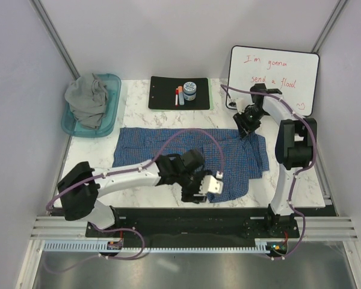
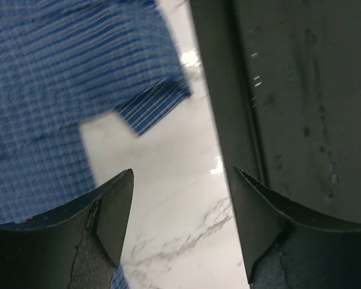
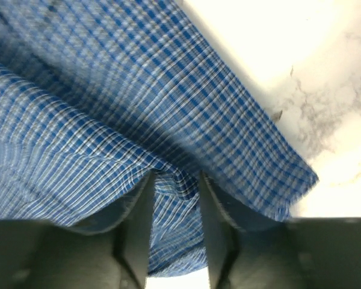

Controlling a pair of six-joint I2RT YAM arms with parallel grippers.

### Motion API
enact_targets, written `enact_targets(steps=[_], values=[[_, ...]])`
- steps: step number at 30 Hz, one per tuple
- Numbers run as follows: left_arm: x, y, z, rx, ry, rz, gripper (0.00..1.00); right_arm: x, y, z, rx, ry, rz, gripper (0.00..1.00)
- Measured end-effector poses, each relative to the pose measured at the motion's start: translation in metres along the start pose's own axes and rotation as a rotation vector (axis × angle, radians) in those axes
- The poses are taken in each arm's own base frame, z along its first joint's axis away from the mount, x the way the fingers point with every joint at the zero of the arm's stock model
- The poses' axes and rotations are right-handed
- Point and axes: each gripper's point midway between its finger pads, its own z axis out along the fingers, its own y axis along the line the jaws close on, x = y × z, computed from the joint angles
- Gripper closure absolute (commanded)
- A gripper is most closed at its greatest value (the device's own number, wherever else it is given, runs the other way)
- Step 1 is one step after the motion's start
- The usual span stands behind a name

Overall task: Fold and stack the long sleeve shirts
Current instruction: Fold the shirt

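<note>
Seemingly limp and light, the blue-and-white checked woven shirt (image 1: 168,143) suited edge pinches; left gripper (image 2: 183,180) gaped empty, right gripper (image 3: 174,179) straddled cloth, grip unclear.

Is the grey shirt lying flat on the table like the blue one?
No, the grey shirt is bunched up inside the teal tub, not spread out flat.

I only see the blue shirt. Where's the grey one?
In the top view, the grey shirt lies crumpled in the teal tub, far left of the table, near the black clipboard.
</note>
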Motion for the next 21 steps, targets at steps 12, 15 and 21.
enact_targets(steps=[12,15,21], values=[[-0.028,-0.010,0.082,0.026,0.089,0.141,0.37,-0.028,0.034,-0.068,-0.020,-0.165,-0.019,0.38],[-0.019,-0.008,0.092,0.023,0.121,0.122,0.58,-0.029,0.040,-0.073,-0.038,-0.175,-0.019,0.38],[-0.006,-0.005,0.098,0.017,0.161,0.085,0.98,-0.030,0.046,-0.077,-0.063,-0.182,-0.017,0.37]])
